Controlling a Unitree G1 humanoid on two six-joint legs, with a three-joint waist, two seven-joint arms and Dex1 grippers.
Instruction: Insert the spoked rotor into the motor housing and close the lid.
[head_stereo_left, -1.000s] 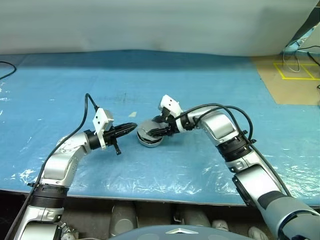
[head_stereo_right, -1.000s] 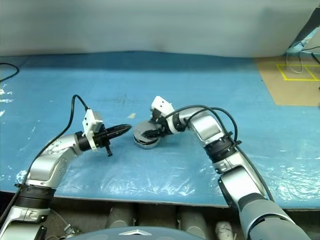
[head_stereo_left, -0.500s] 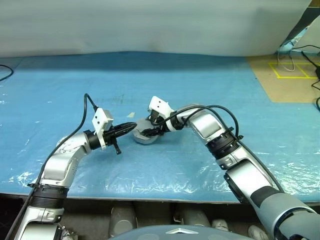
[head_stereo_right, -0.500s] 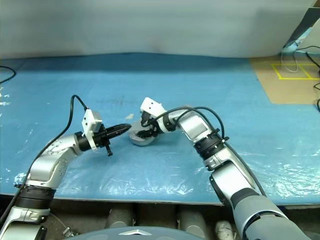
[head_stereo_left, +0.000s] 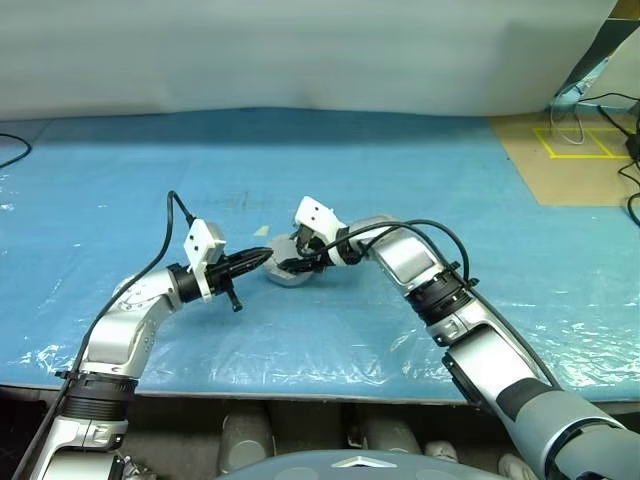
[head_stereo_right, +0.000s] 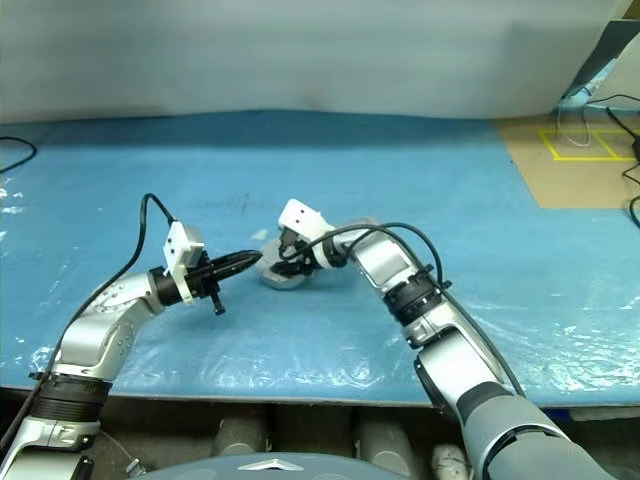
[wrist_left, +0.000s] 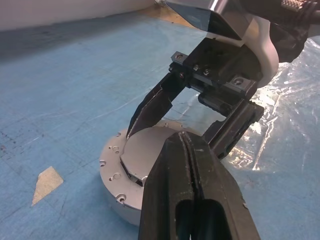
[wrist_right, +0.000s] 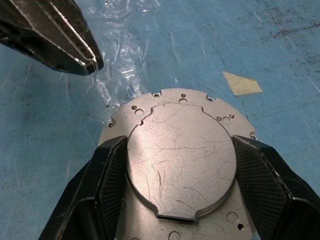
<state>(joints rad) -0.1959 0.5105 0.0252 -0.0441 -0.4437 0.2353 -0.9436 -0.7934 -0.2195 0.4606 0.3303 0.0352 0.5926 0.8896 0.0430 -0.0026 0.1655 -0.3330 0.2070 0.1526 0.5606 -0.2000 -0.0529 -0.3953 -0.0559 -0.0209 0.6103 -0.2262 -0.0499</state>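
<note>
Item: lid (wrist_right: 182, 160). A smooth, scratched silver disc lying flat in the top of the motor housing (wrist_left: 112, 172), which sits on the blue table cover (head_stereo_left: 420, 170). I read the lid as down and closed or nearly so; the spoked rotor would be underneath, which I cannot confirm.

Item: right gripper (wrist_right: 180, 175). My right arm reaches over the housing from the right side. Its two black fingers (wrist_right: 107, 175) straddle the lid, one at each edge, spread to the lid's width and touching or almost touching its rim. I judge this grasp is there to guide or press the lid square into its recess; whether it bears force I cannot tell.

Item: left gripper (head_stereo_left: 255, 260). Clenched tight on nothing, its tip just beside the housing, pointing at it. I take it as a stop against sliding.

Item: scrap of tan tape (wrist_right: 242, 83). Near the housing, apart from it.
</note>
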